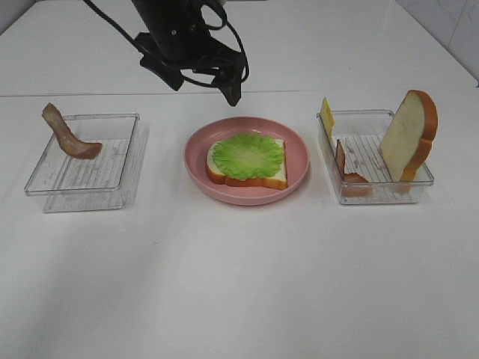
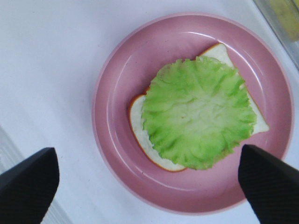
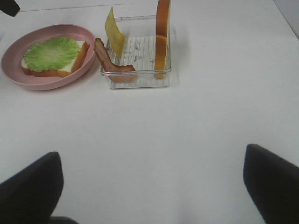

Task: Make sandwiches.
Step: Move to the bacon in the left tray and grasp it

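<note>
A pink plate holds a white bread slice with a green lettuce leaf on top. My left gripper hangs open and empty above the plate's far edge. In the left wrist view the lettuce and bread lie between its fingertips. A second bread slice stands upright in the right tray, with a yellow cheese slice and a bacon strip. Another bacon strip leans in the left tray. My right gripper is open over bare table, out of the exterior view.
The white table stretches in front of the plate and trays. In the right wrist view the plate and the right tray sit well beyond the gripper.
</note>
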Robot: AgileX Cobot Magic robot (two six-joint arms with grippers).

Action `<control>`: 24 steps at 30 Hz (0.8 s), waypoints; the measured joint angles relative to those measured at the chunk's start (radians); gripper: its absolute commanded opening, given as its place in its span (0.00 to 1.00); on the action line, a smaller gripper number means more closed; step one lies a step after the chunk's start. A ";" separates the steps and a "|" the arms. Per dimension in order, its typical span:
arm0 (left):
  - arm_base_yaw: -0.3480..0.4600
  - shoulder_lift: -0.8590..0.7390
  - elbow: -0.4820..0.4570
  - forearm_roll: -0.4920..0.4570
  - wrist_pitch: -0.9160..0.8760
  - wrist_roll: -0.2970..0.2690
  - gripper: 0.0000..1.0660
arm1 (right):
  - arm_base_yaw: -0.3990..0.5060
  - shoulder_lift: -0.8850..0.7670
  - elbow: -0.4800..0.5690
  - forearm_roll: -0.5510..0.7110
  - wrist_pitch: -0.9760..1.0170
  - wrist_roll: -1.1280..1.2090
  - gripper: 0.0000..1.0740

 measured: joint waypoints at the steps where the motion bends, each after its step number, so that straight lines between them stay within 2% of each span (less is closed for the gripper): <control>1: 0.008 -0.017 -0.022 0.001 0.052 -0.018 0.96 | 0.000 0.000 0.000 0.000 0.000 0.000 0.92; 7: 0.054 -0.043 -0.050 0.016 0.091 -0.040 0.95 | 0.000 0.000 0.000 0.000 0.000 0.000 0.92; 9: 0.112 -0.067 -0.047 0.061 0.094 -0.058 0.95 | 0.000 0.000 0.000 0.000 0.000 0.000 0.92; 11: 0.124 -0.075 -0.041 0.071 0.094 -0.058 0.95 | 0.000 0.000 0.000 0.000 0.000 0.000 0.92; 12: 0.160 -0.099 -0.022 0.099 0.095 -0.058 0.94 | 0.000 0.000 0.000 0.000 0.000 0.000 0.92; 13: 0.160 -0.099 -0.022 0.099 0.095 -0.058 0.94 | 0.000 0.000 0.000 0.000 0.000 0.000 0.92; 14: 0.206 -0.121 -0.001 0.114 0.095 -0.058 0.94 | 0.000 0.000 0.000 0.000 0.000 0.000 0.92; 16: 0.227 -0.130 0.009 0.120 0.095 -0.058 0.94 | 0.000 0.000 0.000 0.000 0.000 0.000 0.92; 17: 0.286 -0.136 0.032 0.122 0.095 -0.058 0.94 | 0.000 0.000 0.000 0.000 0.000 0.000 0.92; 18: 0.286 -0.136 0.032 0.122 0.095 -0.058 0.94 | 0.000 0.000 0.000 0.000 0.000 0.000 0.92; 19: 0.336 -0.137 0.055 0.123 0.095 -0.058 0.94 | 0.000 0.000 0.000 0.000 0.000 0.000 0.92; 20: 0.336 -0.137 0.055 0.123 0.095 -0.058 0.94 | 0.000 0.000 0.000 0.000 0.000 0.000 0.92; 22: 0.405 -0.128 0.074 0.124 0.099 -0.058 0.94 | 0.000 0.000 0.000 0.000 0.000 0.000 0.92; 24: 0.419 -0.123 0.075 0.124 0.099 -0.058 0.94 | 0.000 0.000 0.000 0.000 0.000 0.000 0.92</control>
